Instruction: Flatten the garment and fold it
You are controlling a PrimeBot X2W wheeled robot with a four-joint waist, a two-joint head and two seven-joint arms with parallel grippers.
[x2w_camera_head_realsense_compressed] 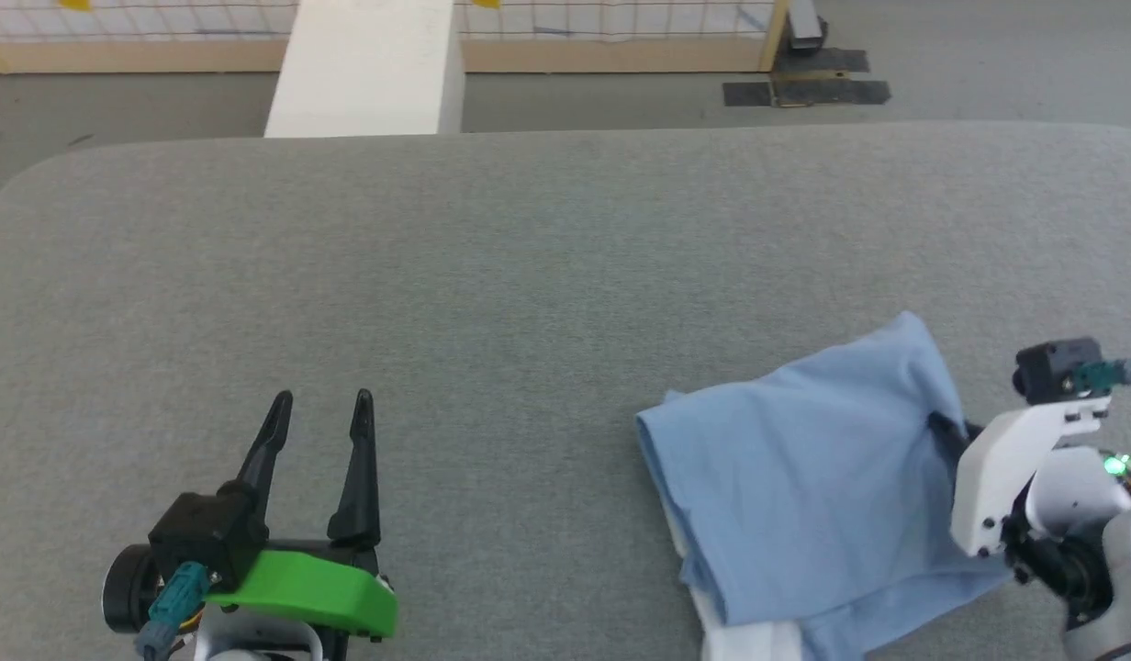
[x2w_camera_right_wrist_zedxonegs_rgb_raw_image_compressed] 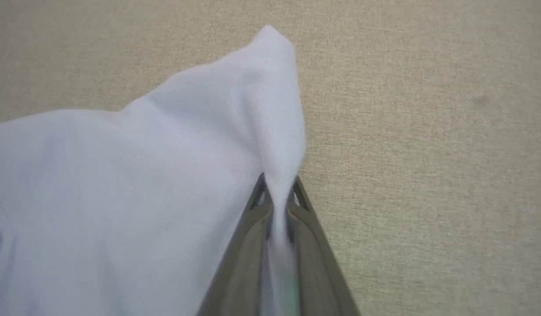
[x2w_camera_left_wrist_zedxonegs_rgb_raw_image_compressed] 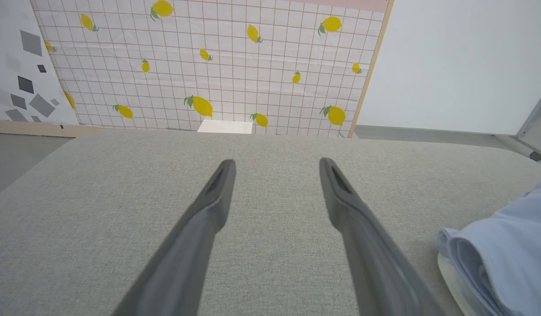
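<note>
- Pinches garment (x2w_camera_head_realsense_compressed: 804, 477) edge, lower right of head view, with right gripper (x2w_camera_right_wrist_zedxonegs_rgb_raw_image_compressed: 277, 193) clenched.
- Holds left gripper (x2w_camera_head_realsense_compressed: 322, 399) spread, empty, lower left.
- Judges garment already folded over in layers.

Black tapered fingers (x2w_camera_head_realsense_compressed: 357, 477), green wrist cover (x2w_camera_head_realsense_compressed: 318, 592), white bracket (x2w_camera_head_realsense_compressed: 1006, 477)

Saw left gripper (x2w_camera_head_realsense_compressed: 322, 397) low at my left, fingers (x2w_camera_head_realsense_compressed: 264, 450) pointing away from me, spread wide, nothing between them. Green wrist cover (x2w_camera_head_realsense_compressed: 318, 588) sat just behind it. Left wrist camera showed same: two dark fingers well apart, tips free. Right gripper (x2w_camera_right_wrist_zedxonegs_rgb_raw_image_compressed: 279, 181) was pinched tight on fold of garment (x2w_camera_right_wrist_zedxonegs_rgb_raw_image_compressed: 165, 175), cloth squeezed between both fingers. From head camera, white wrist bracket (x2w_camera_head_realsense_compressed: 1011, 468) of right arm sat at far right, fingers aimed leftward, mostly hidden by cloth.
</note>
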